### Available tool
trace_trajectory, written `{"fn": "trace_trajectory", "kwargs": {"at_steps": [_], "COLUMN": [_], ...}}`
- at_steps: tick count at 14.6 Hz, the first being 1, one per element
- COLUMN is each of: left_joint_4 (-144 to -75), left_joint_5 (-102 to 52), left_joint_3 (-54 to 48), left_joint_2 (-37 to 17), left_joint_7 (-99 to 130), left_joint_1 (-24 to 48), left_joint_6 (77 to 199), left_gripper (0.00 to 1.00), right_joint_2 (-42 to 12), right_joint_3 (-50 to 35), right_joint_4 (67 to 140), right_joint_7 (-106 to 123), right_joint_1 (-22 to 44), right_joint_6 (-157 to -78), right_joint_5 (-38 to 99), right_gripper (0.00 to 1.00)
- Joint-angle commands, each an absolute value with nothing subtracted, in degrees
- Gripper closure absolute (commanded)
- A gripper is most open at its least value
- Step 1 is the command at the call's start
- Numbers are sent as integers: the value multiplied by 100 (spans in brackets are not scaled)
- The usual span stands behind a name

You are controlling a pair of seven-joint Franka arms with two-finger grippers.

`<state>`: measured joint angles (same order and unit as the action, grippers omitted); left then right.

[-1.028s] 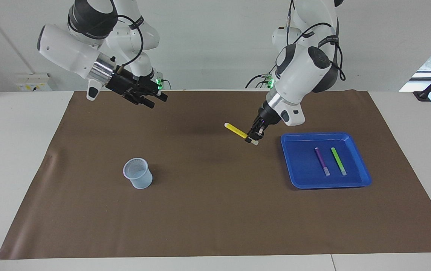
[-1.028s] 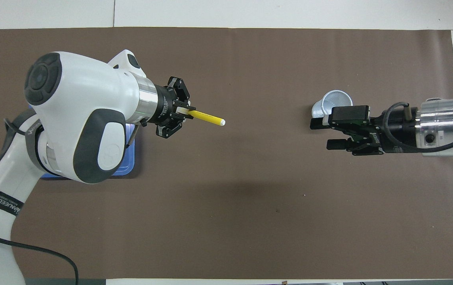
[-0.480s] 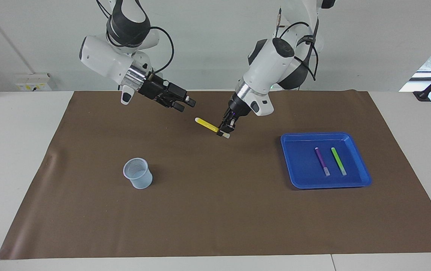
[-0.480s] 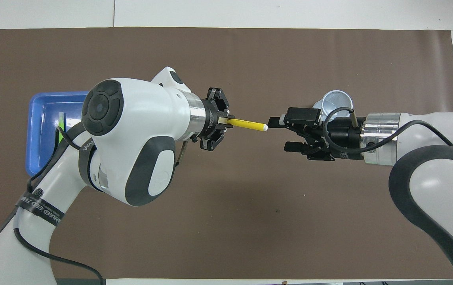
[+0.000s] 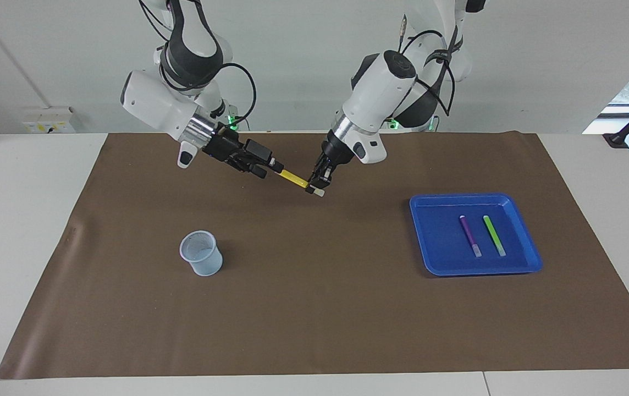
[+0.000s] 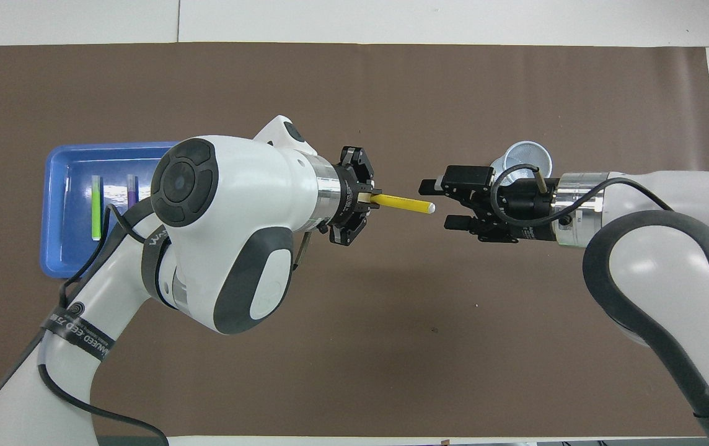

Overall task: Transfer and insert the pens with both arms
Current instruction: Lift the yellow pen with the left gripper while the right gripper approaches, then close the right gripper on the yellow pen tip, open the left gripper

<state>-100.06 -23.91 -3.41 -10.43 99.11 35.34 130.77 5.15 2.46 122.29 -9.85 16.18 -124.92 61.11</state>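
Fingers of the left gripper [image 5: 316,183] pinch the yellow pen [image 5: 293,177], its tip between the right gripper's [image 5: 268,164] wide-spread fingers.

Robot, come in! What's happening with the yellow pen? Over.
Left gripper shut on yellow pen, midair. Right gripper open at its tip. Nothing in between.

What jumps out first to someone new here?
Mid-mat handover: the left gripper, shut on the yellow pen, offers its free end to the open right gripper. The purple pen and green pen wait in the blue tray; the cup stands empty.
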Motion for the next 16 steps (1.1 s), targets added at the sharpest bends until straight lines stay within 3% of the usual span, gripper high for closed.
{"fn": "trace_trajectory", "kwargs": {"at_steps": [1, 7, 11, 15, 16], "left_joint_4": [-9896, -9932, -9967, -9984, -9984], "left_joint_5": [-2487, -2496, -2487, -2487, -2487], "left_joint_3": [-255, -255, -255, -255, -255], "left_joint_2": [-1116, -1125, -1125, -1116, -1116], "left_joint_7": [10002, 10072, 10072, 10072, 10072], "left_joint_1": [3682, 3700, 3700, 3700, 3700], "left_joint_6": [13183, 13359, 13421, 13421, 13412], "left_gripper": [100, 100, 100, 100, 100], "right_joint_2": [527, 554, 536, 449, 431], "right_joint_3": [220, 80, 44, 44, 53], "right_joint_4": [12191, 12190, 12173, 11980, 11962], "right_joint_7": [-1054, -1090, -1081, -1107, -1107], "right_joint_1": [1626, 1635, 1626, 1626, 1626], "right_joint_6": [-12534, -12524, -12559, -12586, -12603], "right_joint_5": [6240, 6240, 6214, 6214, 6214], "right_gripper": [5, 5, 22, 23, 31]}}
